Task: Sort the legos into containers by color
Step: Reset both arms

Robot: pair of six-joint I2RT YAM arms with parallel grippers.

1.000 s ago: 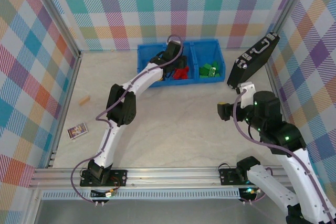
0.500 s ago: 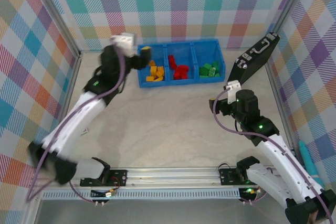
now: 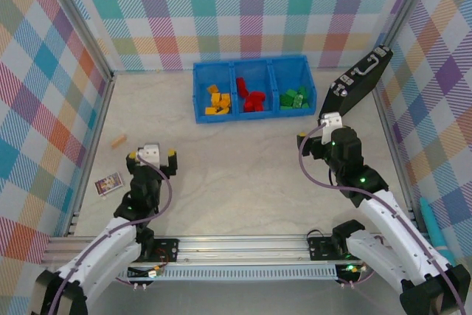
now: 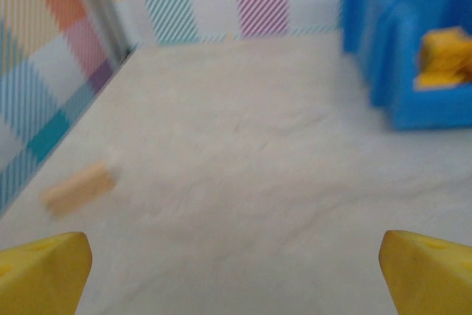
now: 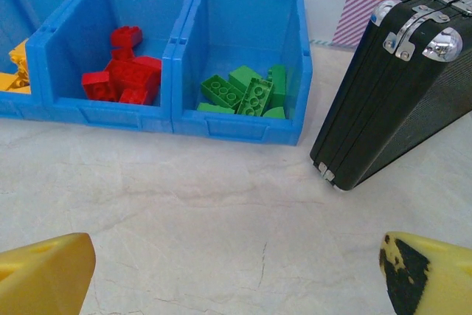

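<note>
Legos (image 3: 251,98) lie sorted in the blue bin (image 3: 251,115) at the counter's (image 3: 236,182) far edge: orange-yellow left, red middle, green right. The left pincer (image 3: 152,157) and right pincer (image 5: 236,274) hang apart, empty. Sorting appears complete; the next move calls only for parking the arms.

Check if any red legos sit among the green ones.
No, the green legos lie in their own compartment, with the red legos in the next one.
</note>
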